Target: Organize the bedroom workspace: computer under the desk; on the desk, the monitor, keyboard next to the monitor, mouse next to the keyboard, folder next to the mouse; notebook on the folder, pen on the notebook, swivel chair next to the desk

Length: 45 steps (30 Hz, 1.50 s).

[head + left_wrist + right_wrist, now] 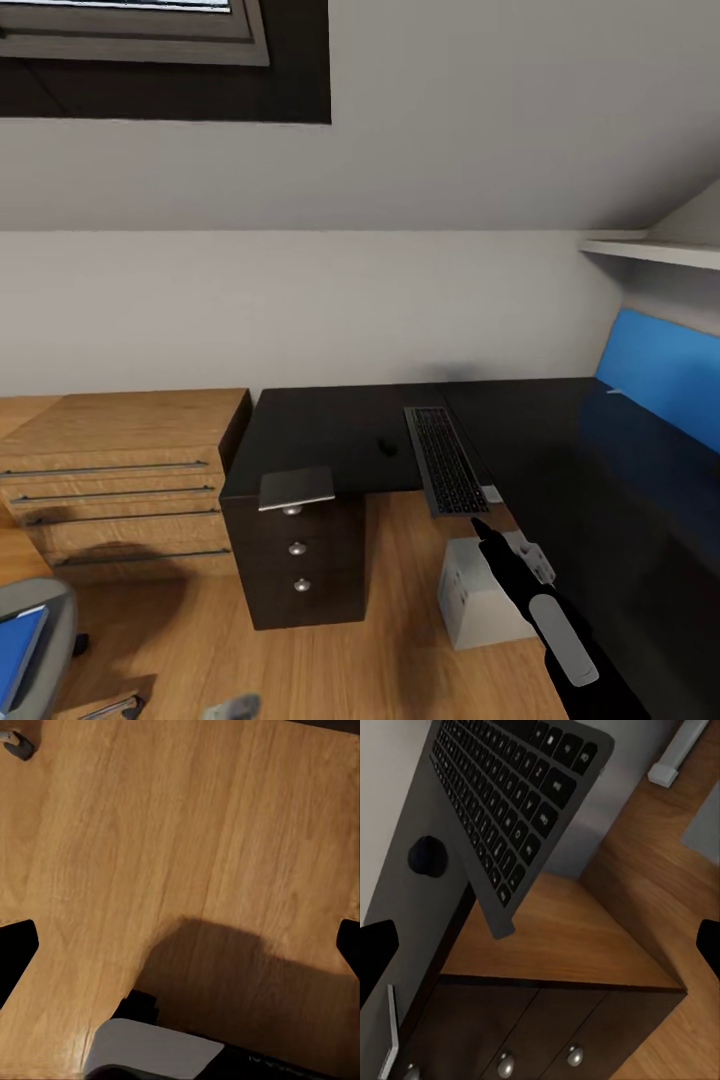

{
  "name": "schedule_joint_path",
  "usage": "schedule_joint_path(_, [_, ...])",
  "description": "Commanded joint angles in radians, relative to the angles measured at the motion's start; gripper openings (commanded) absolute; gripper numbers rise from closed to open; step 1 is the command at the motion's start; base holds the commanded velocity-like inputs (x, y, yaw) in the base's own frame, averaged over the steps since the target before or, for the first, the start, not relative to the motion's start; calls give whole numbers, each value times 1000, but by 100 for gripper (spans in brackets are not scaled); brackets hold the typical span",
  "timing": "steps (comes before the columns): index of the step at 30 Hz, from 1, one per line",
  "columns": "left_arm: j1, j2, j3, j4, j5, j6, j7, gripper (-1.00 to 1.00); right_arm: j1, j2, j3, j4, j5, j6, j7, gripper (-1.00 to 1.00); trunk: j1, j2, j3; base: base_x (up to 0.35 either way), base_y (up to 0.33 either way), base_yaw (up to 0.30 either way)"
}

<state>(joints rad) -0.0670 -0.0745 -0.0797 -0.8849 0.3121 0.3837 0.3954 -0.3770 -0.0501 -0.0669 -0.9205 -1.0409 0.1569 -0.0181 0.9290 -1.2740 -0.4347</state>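
Keyboard overhangs the black cabinet desk above wood floor; both tools spread apart.

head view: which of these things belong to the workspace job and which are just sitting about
Job:
keyboard, hanging off the desk edge
mouse
computer on the floor
desk
folder on the swivel chair
notebook

Just about:
wooden drawer unit
black cabinet
wall shelf
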Motion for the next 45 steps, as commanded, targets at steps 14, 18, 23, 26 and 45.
schedule_joint_path(14, [0, -29, -6, -361, 202, 314, 32, 100, 0, -5, -9, -1, -112, 6, 1, 100, 54, -99, -45, 0, 0, 0])
schedule_joint_path(18, [0, -32, -8, -347, 201, 312, 34, 100, 0, -4, -8, -1, -114, 6, 1, 100, 69, -127, -58, 0, 0, 0])
schedule_joint_path(23, [0, -33, -13, -342, 200, 311, 34, 100, 0, -4, -9, 0, -114, 3, 1, 100, 88, -162, -73, 0, 0, 0])
schedule_joint_path(26, [0, -33, -15, -341, 199, 311, 32, 100, 0, -3, -9, 0, -115, 2, 1, 100, 100, -183, -83, 0, 0, 0])
schedule_joint_path(45, [0, -33, -87, -341, 199, 310, 30, 100, 0, -3, -10, -2, -115, 3, 7, 100, 157, -288, -130, 0, 0, 0])
